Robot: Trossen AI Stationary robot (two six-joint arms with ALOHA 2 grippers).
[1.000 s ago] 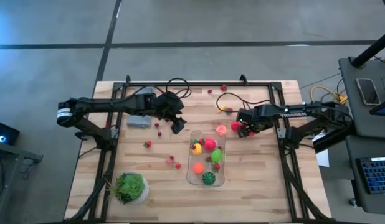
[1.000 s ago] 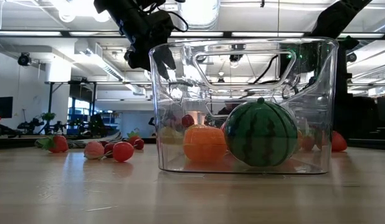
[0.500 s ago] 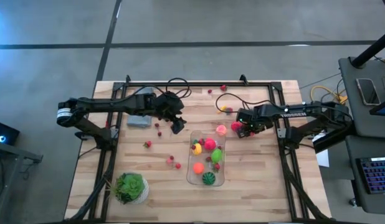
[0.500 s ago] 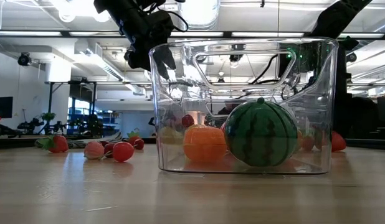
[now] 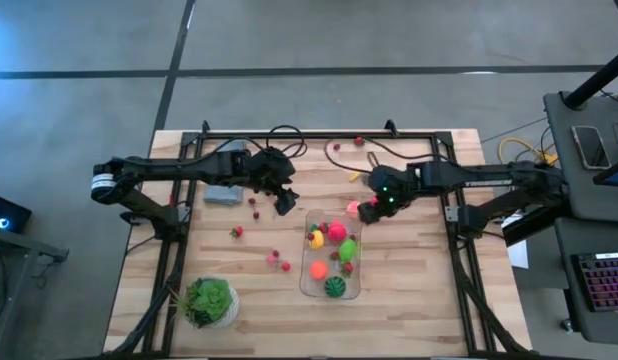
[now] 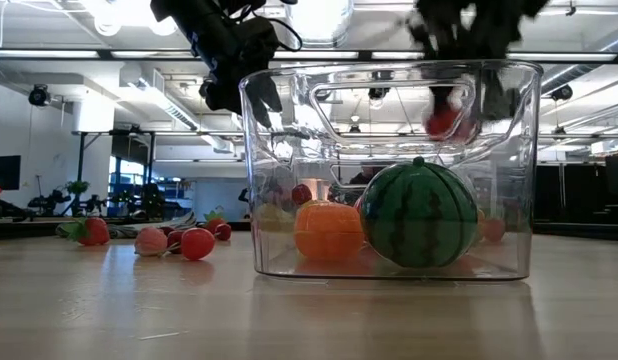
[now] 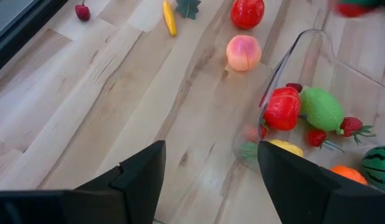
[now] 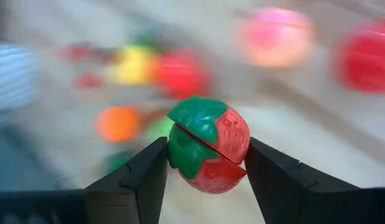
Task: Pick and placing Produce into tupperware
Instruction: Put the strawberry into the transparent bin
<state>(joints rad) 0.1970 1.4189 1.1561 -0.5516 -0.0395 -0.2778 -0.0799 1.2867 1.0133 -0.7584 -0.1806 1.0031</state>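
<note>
Left gripper (image 5: pixel 285 203), jaws parted, empty, hovers at tupperware's (image 5: pixel 354 290) 10 o'clock corner. Right gripper (image 5: pixel 370 209) at its 1 o'clock, pinching toy strawberry (image 8: pixel 208 143) across its middle. Likely light, rigid, smooth plastic; round shape may slip.

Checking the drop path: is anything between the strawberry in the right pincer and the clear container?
Nothing visible blocks it. The right pincer grips the strawberry near the container's far end, whose top is open. The left pincer hangs beside the other far corner.
</note>
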